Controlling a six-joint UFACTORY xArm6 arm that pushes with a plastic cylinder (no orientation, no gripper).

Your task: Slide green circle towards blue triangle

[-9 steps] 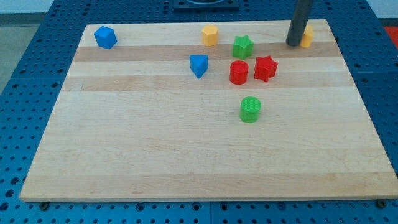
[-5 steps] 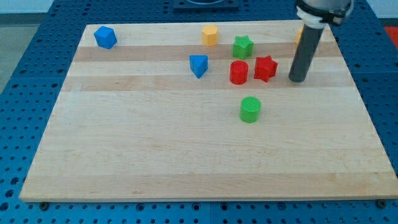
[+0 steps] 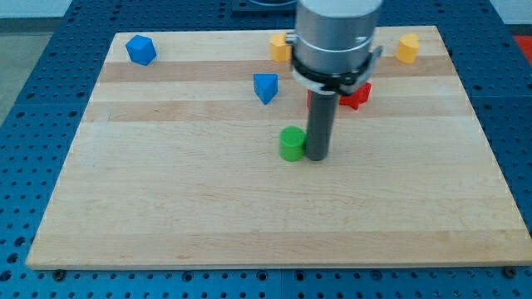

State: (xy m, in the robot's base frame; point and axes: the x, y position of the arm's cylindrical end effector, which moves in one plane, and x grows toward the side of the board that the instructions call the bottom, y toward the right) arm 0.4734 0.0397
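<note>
While the rod stands upright near the middle of the wooden board [image 3: 166,208], my tip [image 3: 317,158] rests on the surface touching the right side of the green circle [image 3: 291,144]. There are no fingers on this arm, only the straight dark rod below a wide grey housing [image 3: 337,37], so nothing spreads or pinches. The green circle sits near the board's centre, below and slightly to the view's right of the blue triangle [image 3: 265,87], with a clear strip of wood between the two. The housing hides much of the area behind it: a red block [image 3: 357,94], whose shape I cannot make out, shows at its right edge, and another sliver of red appears just left of the rod. A yellow block [image 3: 279,47] peeks out at the housing's left, near the view's top. A second yellow block [image 3: 407,48] lies near the top right corner, and a blue cube-like block [image 3: 140,50] sits near the top left corner, well apart from everything else.
</note>
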